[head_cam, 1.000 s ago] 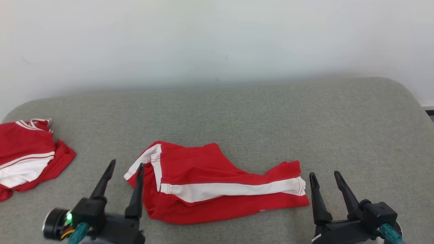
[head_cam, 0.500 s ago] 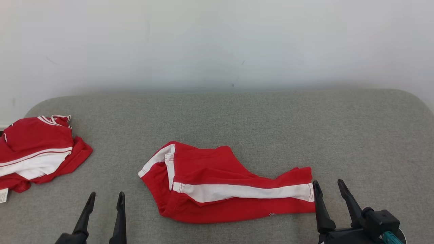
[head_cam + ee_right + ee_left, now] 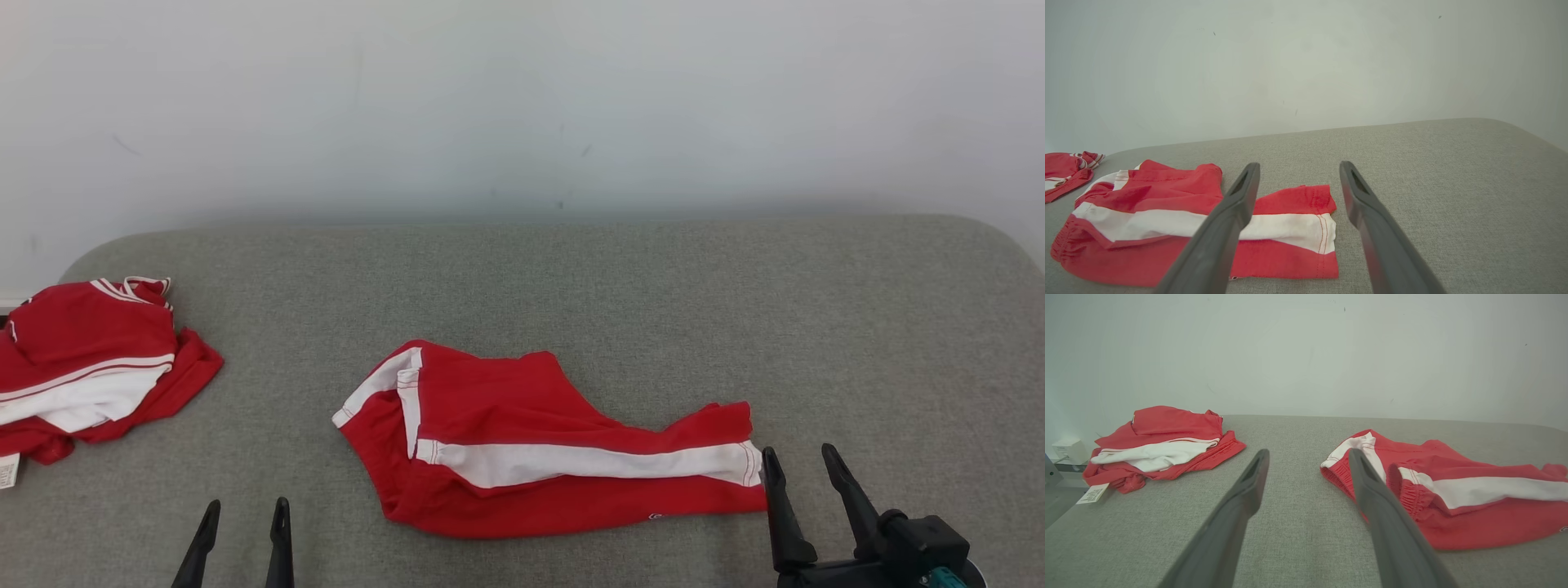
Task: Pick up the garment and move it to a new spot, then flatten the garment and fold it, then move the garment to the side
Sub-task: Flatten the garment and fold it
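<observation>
Head view: the garment [image 3: 539, 457], red shorts with a white stripe, lies lengthwise on the grey padded surface [image 3: 571, 278] near the middle of its near edge, with creases along its far side. The left tool [image 3: 246, 508] and the right tool [image 3: 800, 457] are both spread wide and empty. Compared with half a second earlier, both tools are drawn back toward the near edge, and the garment is unmoved.

Left wrist view: the waistband end [image 3: 1337, 475] lies just beside the right finger. A second red pile [image 3: 1163, 445] sits by the left edge.

Right wrist view: the hem end [image 3: 1323, 232] lies just ahead of the tool.

Flattening is judged to be the step in hand. Waistband and hem should be pinched and drawn apart, kept low, before any fold is made.
</observation>
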Controlling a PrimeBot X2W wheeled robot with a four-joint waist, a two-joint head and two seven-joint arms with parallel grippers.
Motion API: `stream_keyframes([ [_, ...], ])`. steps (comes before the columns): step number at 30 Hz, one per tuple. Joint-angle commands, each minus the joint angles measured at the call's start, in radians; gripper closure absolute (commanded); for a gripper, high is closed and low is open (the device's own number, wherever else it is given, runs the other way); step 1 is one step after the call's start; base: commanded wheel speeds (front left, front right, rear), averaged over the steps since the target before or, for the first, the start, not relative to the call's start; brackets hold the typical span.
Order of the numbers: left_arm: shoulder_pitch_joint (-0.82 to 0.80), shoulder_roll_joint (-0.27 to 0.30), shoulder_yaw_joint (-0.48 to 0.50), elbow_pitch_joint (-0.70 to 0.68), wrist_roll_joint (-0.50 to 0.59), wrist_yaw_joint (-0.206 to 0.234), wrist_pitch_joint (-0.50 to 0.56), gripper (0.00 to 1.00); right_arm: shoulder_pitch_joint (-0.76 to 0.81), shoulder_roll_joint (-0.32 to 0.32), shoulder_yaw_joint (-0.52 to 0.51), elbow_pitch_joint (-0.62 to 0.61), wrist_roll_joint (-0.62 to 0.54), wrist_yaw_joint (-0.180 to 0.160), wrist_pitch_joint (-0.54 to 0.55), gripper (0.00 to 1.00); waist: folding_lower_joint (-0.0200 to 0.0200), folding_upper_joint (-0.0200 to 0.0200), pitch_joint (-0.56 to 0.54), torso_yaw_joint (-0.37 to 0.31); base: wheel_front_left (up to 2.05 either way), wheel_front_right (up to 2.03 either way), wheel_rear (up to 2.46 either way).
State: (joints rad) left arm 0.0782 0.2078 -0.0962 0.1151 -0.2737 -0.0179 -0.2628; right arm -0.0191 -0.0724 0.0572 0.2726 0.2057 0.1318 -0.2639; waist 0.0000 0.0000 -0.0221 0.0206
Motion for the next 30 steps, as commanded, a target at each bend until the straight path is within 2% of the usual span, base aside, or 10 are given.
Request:
stream_keyframes([
  [1, 0.009, -0.006, 0.006, 0.004, 0.014, -0.005, -0.003, 0.00, 0.005, -0.004, 0.002, 0.002, -0.005, -0.002, -0.001, 0.00, 0.0000, 0.0000, 0.000, -0.002, 0.00, 0.00, 0.00],
  [5, 0.006, -0.020, 0.011, 0.014, 0.020, -0.016, -0.003, 0.00, 0.002, -0.004, 0.003, 0.002, -0.008, -0.002, -0.001, 0.00, 0.0000, 0.0000, 0.002, -0.004, 0.00, 0.00, 0.00],
  [11, -0.050, -0.029, -0.029, 0.047, 0.042, -0.059, -0.003, 0.00, -0.040, -0.011, 0.017, 0.020, -0.013, -0.002, 0.006, 0.00, 0.0000, 0.0000, 0.017, -0.012, 0.00, 0.00, 0.00],
  [18, -0.196, -0.016, -0.133, 0.181, 0.042, -0.102, 0.004, 0.00, -0.138, -0.036, 0.041, 0.092, -0.018, -0.002, 0.027, 0.00, 0.0000, 0.0000, 0.071, -0.039, 0.00, 0.00, 0.00],
  [30, -0.414, 0.020, -0.347, 0.427, -0.064, -0.112, 0.003, 0.00, -0.271, -0.069, 0.079, 0.316, 0.017, -0.002, 0.025, 0.00, 0.0000, 0.0000, 0.156, -0.069, 0.00, 0.00, 0.00],
])
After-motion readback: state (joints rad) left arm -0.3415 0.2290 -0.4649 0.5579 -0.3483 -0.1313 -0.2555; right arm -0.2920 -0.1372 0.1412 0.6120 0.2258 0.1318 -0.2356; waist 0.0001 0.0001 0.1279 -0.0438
